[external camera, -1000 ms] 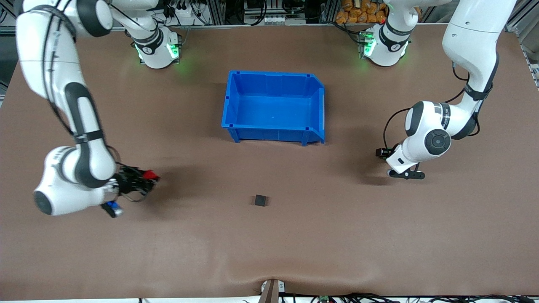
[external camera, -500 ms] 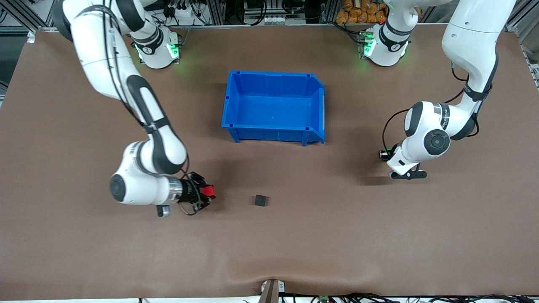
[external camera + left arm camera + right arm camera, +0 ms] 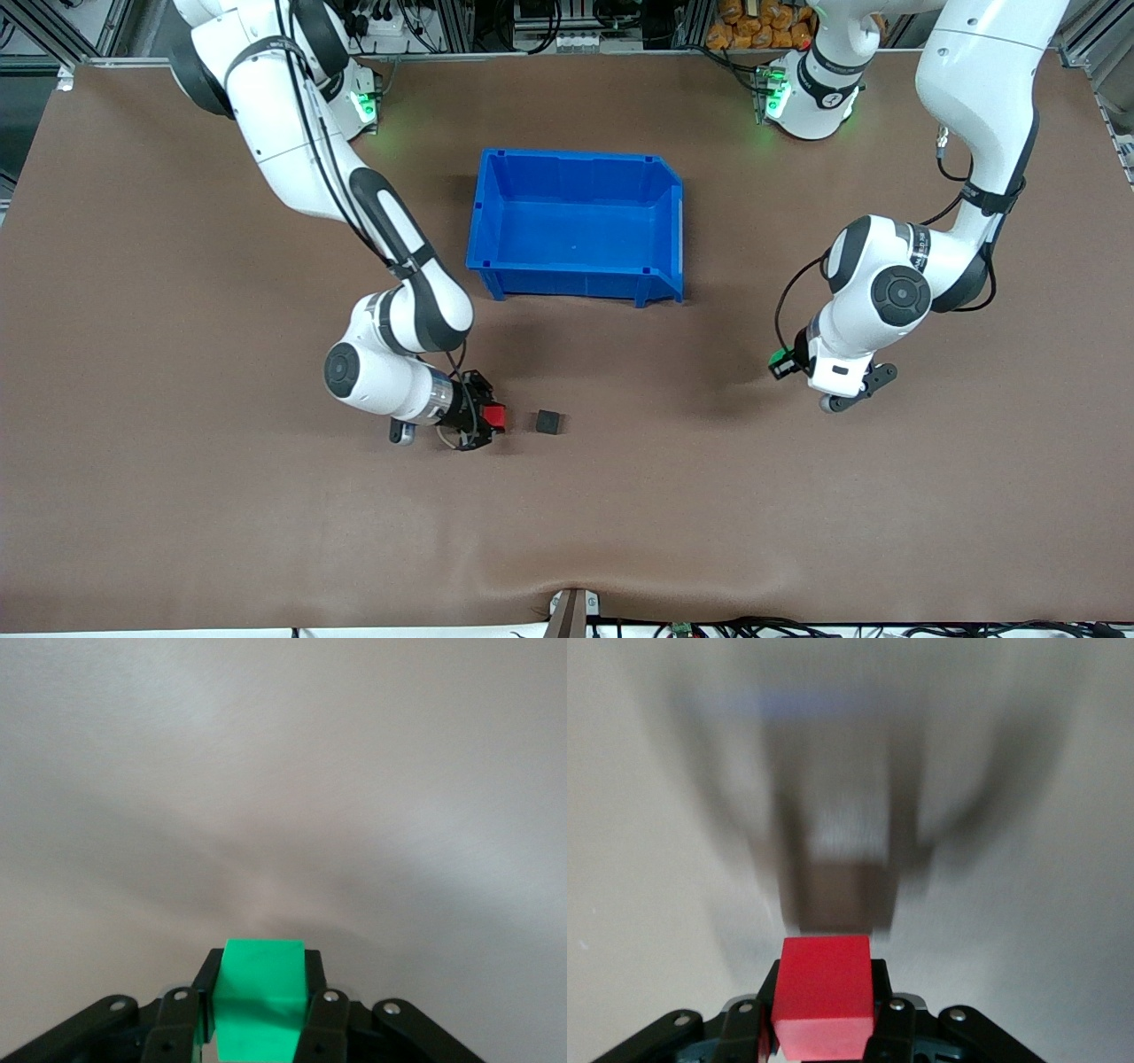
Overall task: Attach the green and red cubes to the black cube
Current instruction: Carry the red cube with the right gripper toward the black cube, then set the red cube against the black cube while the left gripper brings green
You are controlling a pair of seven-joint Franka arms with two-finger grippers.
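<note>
The black cube (image 3: 549,422) lies on the brown table, nearer to the front camera than the blue bin. My right gripper (image 3: 485,416) is shut on the red cube (image 3: 495,416) and holds it low, close beside the black cube on the side toward the right arm's end, with a small gap. In the right wrist view the red cube (image 3: 824,997) sits between the fingers (image 3: 897,1020), and their reflection shows blurred just ahead. My left gripper (image 3: 780,363) is shut on the green cube (image 3: 779,360) above the table at the left arm's end. The green cube (image 3: 261,992) fills the left jaws.
An empty blue bin (image 3: 576,275) stands in the middle of the table, farther from the front camera than the black cube. Brown table (image 3: 664,496) spreads between the two grippers. Cables and gear line the edge by the arm bases.
The right arm swung the red cube from its own end of the table to just beside the black cube. The left gripper shut on the green cube and shifted toward the table's middle.
</note>
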